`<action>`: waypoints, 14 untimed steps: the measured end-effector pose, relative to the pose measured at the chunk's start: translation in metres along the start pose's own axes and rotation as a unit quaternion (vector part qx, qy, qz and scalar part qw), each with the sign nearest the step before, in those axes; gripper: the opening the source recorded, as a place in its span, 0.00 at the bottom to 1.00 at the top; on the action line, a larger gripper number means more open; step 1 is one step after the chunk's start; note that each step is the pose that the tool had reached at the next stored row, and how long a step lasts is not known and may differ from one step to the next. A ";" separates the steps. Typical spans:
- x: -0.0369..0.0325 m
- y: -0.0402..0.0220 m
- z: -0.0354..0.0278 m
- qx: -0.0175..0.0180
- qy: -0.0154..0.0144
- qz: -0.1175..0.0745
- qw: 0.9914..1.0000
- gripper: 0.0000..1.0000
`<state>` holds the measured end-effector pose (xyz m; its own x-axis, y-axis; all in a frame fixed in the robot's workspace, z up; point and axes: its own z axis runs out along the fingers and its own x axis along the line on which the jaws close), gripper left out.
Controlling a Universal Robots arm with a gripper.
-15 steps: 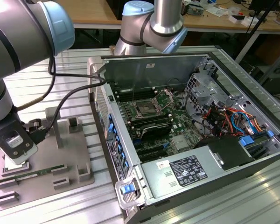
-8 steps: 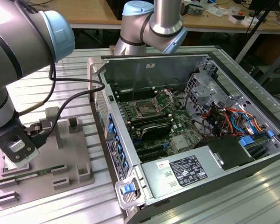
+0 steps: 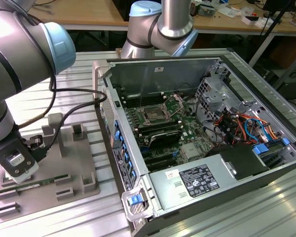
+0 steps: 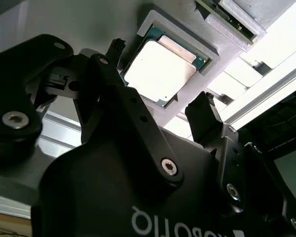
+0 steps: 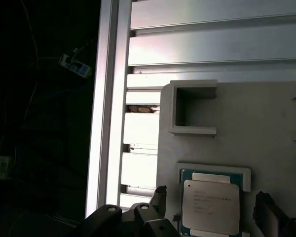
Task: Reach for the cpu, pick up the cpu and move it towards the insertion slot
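The cpu [image 4: 160, 69] lies flat, silvery top up, in a shallow pale frame [image 4: 207, 47] that closely surrounds it on a grey plate [image 5: 256, 123]. In both wrist views the gripper [image 5: 212, 197] hangs directly over the cpu with its jaws apart. One of the dark fingers [image 4: 202, 116] stands off each of two opposite edges of the chip, and a clear gap shows on both sides. Nothing is clamped. Whether the fingertips have reached the level of the chip cannot be told.

Beside the frame on the same plate stands a small square-walled pocket [image 5: 192, 108]. The plate rests on a table of aluminium slats [image 5: 212, 49].

In the exterior view the arm [image 3: 19, 54] bends down over the plate at the exterior view's left. A long green memory stick [image 3: 34, 183] lies in a holder on that plate, just beside the gripper. The insertion slot [image 3: 153, 117], a metal-framed square with a dark centre, sits on the board inside the open computer case [image 3: 158, 66]. That puts it well apart from the gripper, toward the exterior view's right.
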<state>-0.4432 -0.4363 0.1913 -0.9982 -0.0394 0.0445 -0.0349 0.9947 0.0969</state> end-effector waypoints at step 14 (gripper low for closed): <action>-0.0001 -0.0002 0.0043 0.009 0.000 0.000 1.000 0.59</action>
<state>-0.4433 -0.4361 0.1870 -0.9982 -0.0385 0.0453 -0.0348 0.9963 0.0787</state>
